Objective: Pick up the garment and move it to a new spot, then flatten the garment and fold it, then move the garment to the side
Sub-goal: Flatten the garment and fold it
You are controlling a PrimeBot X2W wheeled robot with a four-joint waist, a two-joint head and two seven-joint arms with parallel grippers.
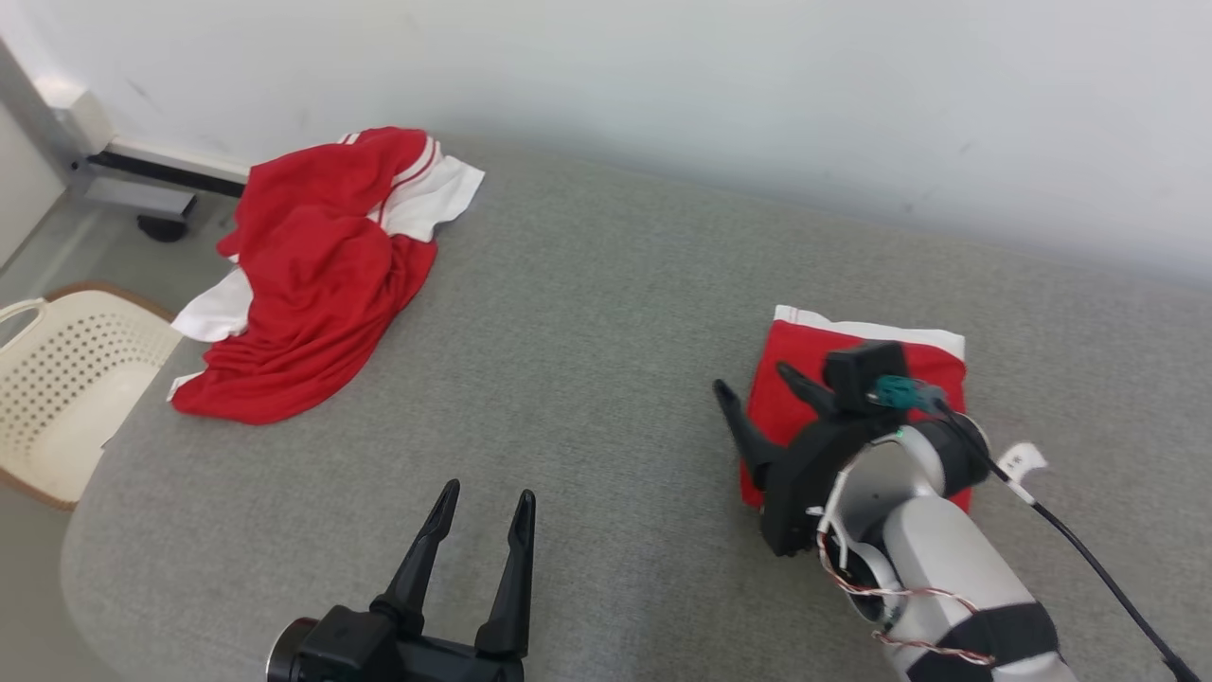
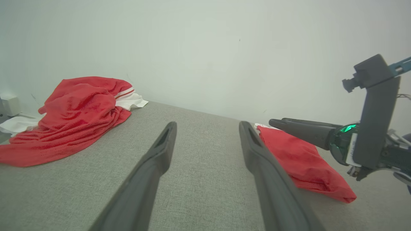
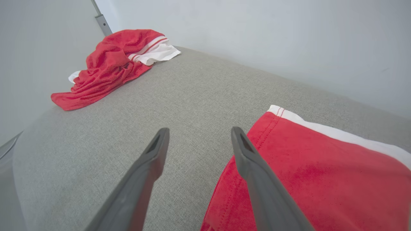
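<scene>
I hold my right pincer (image 1: 753, 379), fingers apart, over the left edge of the folded garment (image 1: 795, 343), nearer it than my likewise-spread left pincer (image 1: 490, 491).

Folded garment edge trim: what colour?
White, on the red folded garment; clearest in right wrist view.

Colours and patterns noted.
Upper left: crumpled garment (image 1: 312, 284) red, white-striped trim; right: folded garment (image 1: 800, 346) red, white band; table (image 1: 587, 332) grey weave.
</scene>
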